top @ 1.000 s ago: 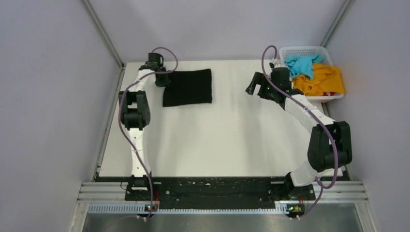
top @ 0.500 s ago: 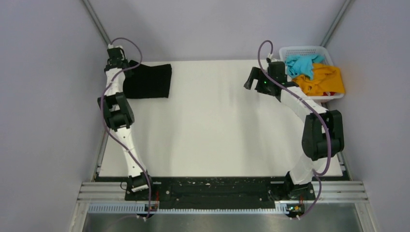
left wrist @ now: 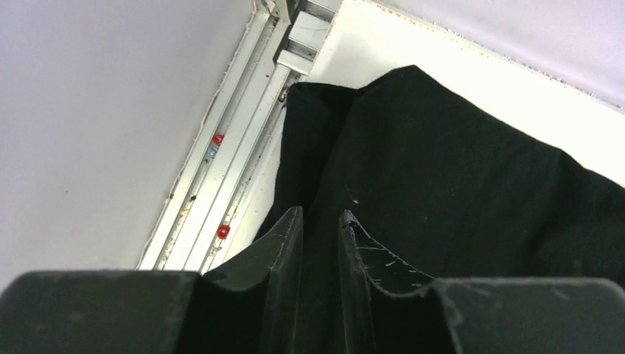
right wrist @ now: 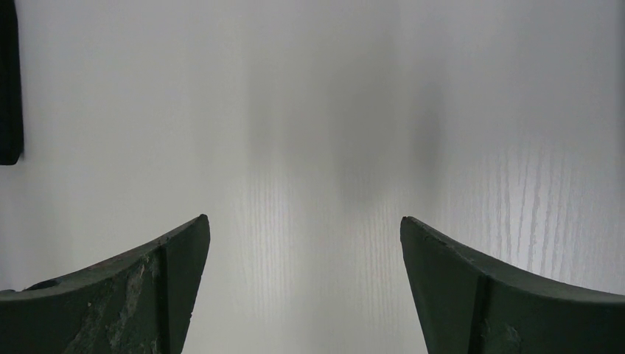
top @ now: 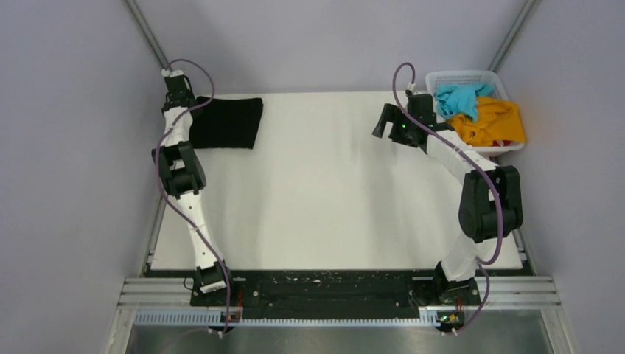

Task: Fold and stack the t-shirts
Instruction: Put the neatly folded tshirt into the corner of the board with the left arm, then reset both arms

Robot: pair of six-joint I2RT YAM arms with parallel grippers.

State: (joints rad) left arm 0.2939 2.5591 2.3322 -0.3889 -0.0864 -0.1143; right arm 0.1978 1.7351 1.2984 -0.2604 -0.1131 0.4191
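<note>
My left claw [left wrist: 320,215] is starting to open, having let go of the folded black t-shirt [left wrist: 457,169] at the far-left corner of the desk [top: 332,192]. My right claw [right wrist: 304,228] is wide open and empty. Next, I think: fetch another from the basket [top: 463,75].

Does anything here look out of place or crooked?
The black shirt lies slightly askew in the far left corner, right at the table edge, just released by the left gripper. The yellow shirt hangs over the basket rim.
</note>
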